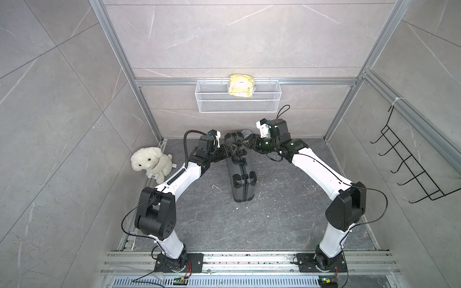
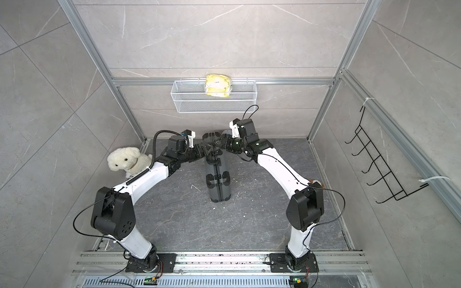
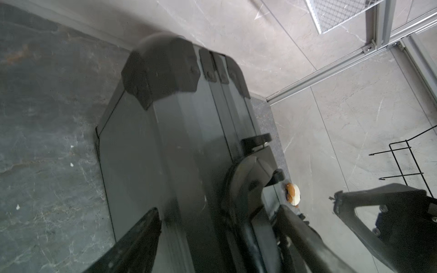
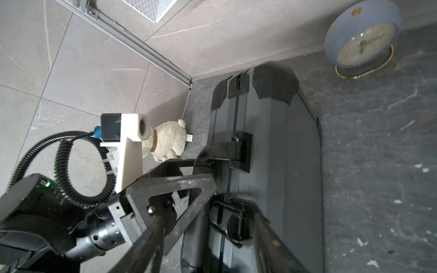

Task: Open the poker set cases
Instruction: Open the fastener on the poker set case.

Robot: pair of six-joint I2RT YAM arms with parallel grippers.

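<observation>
Dog (image 1: 151, 162) of white plush is sitting against the left wall. Next to it, the left gripper (image 1: 234, 149) is hovering over the poker set case (image 1: 243, 184) with its jaws standing apart and the case's top edge lying between its fingers, close to the black handle (image 3: 246, 184). The case is standing on its long edge in the middle of the dark tabletop (image 1: 287, 219), halves shut together and handle uppermost. On the case's other side, the right gripper (image 1: 244, 144) is hovering at the same handle, jaws likewise spread. Whether either is touching it is unclear. A blue clock (image 4: 364, 40) is standing by the back wall. A black hook rack (image 1: 409, 169) is hanging on the right wall.
</observation>
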